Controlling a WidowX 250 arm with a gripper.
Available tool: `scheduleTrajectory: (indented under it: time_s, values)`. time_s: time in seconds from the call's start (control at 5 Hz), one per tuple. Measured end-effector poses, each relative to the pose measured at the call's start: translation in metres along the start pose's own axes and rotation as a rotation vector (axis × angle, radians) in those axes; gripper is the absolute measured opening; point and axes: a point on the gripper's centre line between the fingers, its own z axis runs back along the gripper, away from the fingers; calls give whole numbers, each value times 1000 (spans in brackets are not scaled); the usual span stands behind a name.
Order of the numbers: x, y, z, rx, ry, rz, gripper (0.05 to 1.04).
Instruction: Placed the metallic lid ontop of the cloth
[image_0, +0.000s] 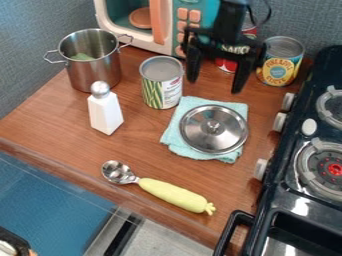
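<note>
Wood-grain counter (60, 125), blue-gray wall (27, 50) behind. Black toy stove (294, 202) at right, cut off by the edge. Toy microwave (140, 42) at back, top cut off. Black gripper (214, 86) hangs near the cans, fingers spread apart. Steel pot (93, 67), back left; green contents (82, 57), hard to make out. Teal cloth (175, 137) mid-counter, metallic lid (214, 135) lying on it, knob up. Printed labels on green-striped can (160, 82), yellow-and-blue can (280, 65) and red-labeled can (226, 65), last one partly hidden behind gripper. Spoon (170, 192), yellow handle, near front. White shaker (105, 112), metal top, left of cloth.
</note>
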Motion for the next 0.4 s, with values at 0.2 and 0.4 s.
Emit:
scheduleTrajectory:
  time_s: [0.2, 0.4]
  values:
    - [6, 22, 17, -42, -81, -53, 1001]
    - [13, 46, 17, -58, -100, -57, 1001]
